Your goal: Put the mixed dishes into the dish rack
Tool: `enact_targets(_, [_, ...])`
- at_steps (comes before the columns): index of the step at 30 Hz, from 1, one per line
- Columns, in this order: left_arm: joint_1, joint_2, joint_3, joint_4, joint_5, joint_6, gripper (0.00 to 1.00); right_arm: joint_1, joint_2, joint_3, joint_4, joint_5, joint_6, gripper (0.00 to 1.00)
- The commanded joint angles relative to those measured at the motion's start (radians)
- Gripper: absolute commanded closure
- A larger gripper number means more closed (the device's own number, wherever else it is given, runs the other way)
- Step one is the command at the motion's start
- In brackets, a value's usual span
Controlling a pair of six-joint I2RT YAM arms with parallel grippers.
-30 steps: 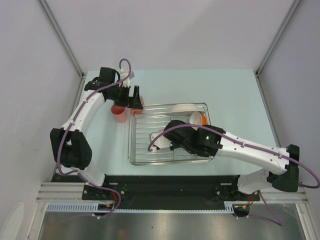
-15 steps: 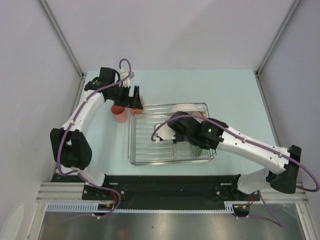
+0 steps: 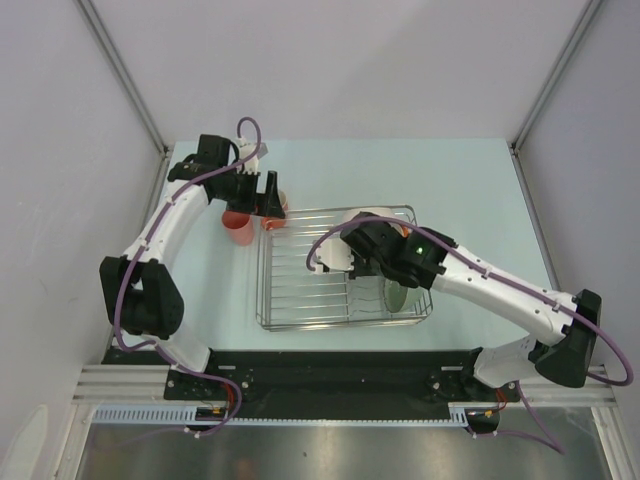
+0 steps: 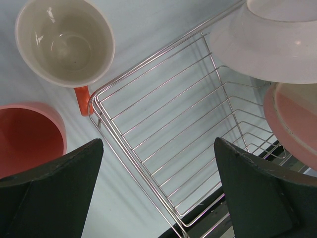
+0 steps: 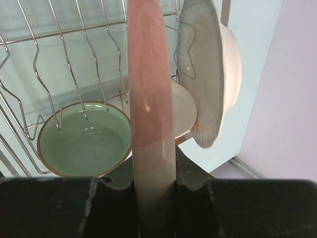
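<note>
My right gripper (image 5: 153, 173) is shut on the pink-and-cream plate (image 5: 148, 99) and holds it edge-on over the dish rack (image 5: 69, 74). In the top view the gripper (image 3: 340, 262) is over the middle of the rack (image 3: 290, 300). The pale green bowl (image 5: 84, 139) lies in the rack. The white shallow plate (image 5: 213, 79) stands upright, with the orange bowl (image 5: 185, 111) to its right. My left gripper (image 4: 157, 148) is open and empty above the rack's far left corner. The orange mug (image 4: 64, 42) and pink tumbler (image 4: 27, 139) stand on the table beside it.
The rack (image 4: 163, 124) stands on a pale table between grey walls. In the top view the tumbler (image 3: 240, 228) is just left of the rack. The white plate (image 3: 372, 214) is at the rack's far side and the green bowl (image 3: 393, 293) at its near right.
My right arm has carried the pink-and-cream plate a little way over the middle of the rack. The left arm has not moved.
</note>
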Motion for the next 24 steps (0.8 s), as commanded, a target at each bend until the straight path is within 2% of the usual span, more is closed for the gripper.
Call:
enact_targets(1, [0.009, -0.010, 0.007, 0.017, 0.034, 0.021, 0.00, -0.008, -0.010, 0.029, 0.073, 0.015, 0.006, 1.00])
enact_targets(24, [0.022, -0.010, 0.012, 0.012, 0.046, 0.032, 0.00, -0.103, 0.080, -0.037, 0.101, -0.059, 0.049, 1.00])
